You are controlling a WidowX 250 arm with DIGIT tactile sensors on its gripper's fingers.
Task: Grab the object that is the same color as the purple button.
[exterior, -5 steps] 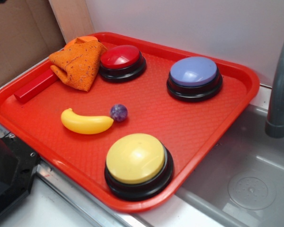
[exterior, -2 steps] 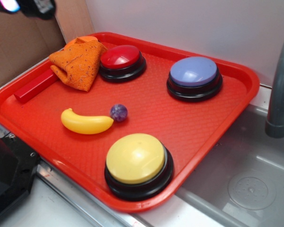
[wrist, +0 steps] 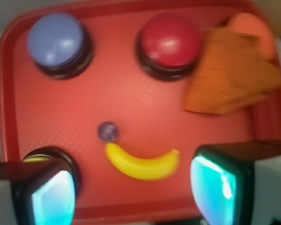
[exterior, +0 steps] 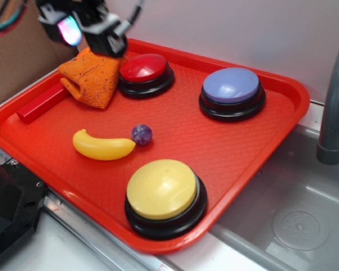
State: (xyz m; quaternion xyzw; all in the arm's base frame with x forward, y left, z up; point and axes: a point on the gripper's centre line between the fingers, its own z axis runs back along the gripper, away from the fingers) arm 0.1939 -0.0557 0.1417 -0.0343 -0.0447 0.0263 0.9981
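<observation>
Blurring the wrist view, wide-apart jaws partly hide the yellow button.

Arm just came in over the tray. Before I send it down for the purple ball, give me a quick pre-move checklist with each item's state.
1. Target identified: the purple ball matches the purple button in color. Ok.
2. Gripper empty, fingers spread wide in the wrist view. Ok.
3. Gripper above the target: not ok. In the exterior view it hangs high over the tray near the banana, not yet lined up with the ball.
4. Room around the ball: not ok. The yellow banana has its tip right beside it; whether they touch, cannot tell.
5. Ball at rest on the tray: cannot tell from one moment.
6. Path from gripper to ball: no object stands between. Ok.
</observation>
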